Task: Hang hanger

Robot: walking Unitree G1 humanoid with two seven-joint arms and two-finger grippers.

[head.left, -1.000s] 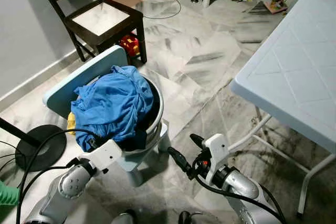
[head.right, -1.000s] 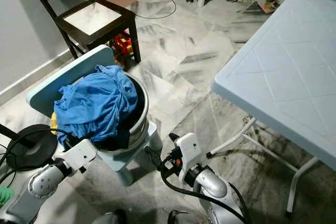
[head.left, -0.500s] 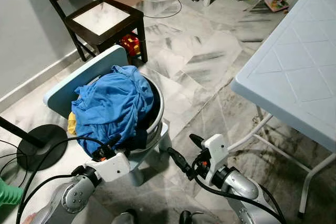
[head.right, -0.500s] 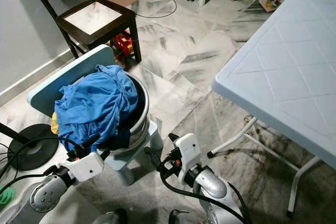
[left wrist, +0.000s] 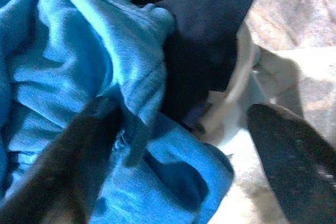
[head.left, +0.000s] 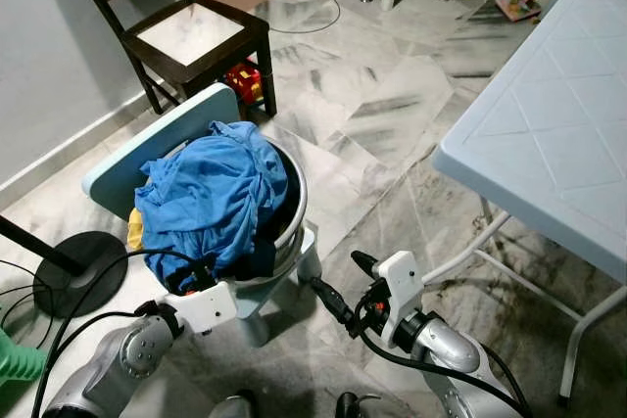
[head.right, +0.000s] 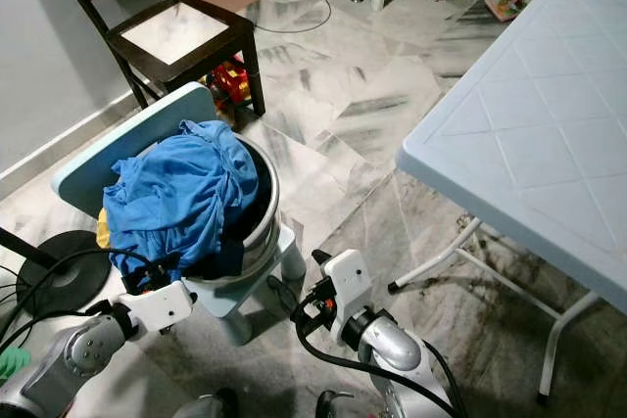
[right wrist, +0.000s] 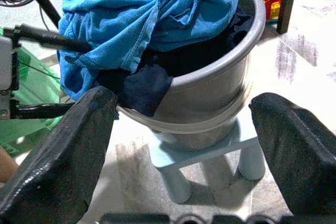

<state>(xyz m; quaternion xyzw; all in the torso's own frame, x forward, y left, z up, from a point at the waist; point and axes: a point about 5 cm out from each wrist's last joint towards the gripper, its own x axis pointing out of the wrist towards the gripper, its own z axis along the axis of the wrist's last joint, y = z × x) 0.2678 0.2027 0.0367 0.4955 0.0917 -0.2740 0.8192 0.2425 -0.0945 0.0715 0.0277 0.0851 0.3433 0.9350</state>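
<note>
1. No hanger can be made out; the thing being worked on is a heap of blue clothing [head.left: 208,193] piled in a grey metal basin [right wrist: 220,85], with a dark navy garment [right wrist: 144,87] hanging over the basin's rim on the robot's side.
2. The basin stands on a small pale blue stool [head.left: 284,271], and a pale blue board [head.left: 147,149] leans behind the basin on its far left side.
3. The left gripper [head.left: 196,276] is at the near edge of the basin. Its fingers are spread, and one finger [left wrist: 73,161] presses against the blue cloth while the other [left wrist: 294,156] is clear of the cloth, off the basin's rim.
4. The right gripper [head.left: 345,286] hangs low, just right of the stool and short of the basin, with its two fingers [right wrist: 58,156] wide apart and nothing between them.
5. A black cable [head.left: 88,281] loops through the air along the left arm to its gripper.
6. Left of the basin sits the round black base of a fan stand [head.left: 73,271], and a green object [head.left: 15,364] lies nearer the robot beside it.
7. Behind the basin stands a dark wooden chair [head.left: 191,36] with a pale seat, and a red and yellow toy [head.left: 240,83] lies beneath it.
8. Right of the basin, well apart, is a pale blue plastic table [head.left: 554,134] on white legs.
9. Far beyond the basin, clutter lies on the marble floor [head.left: 382,95] near white furniture legs.
</note>
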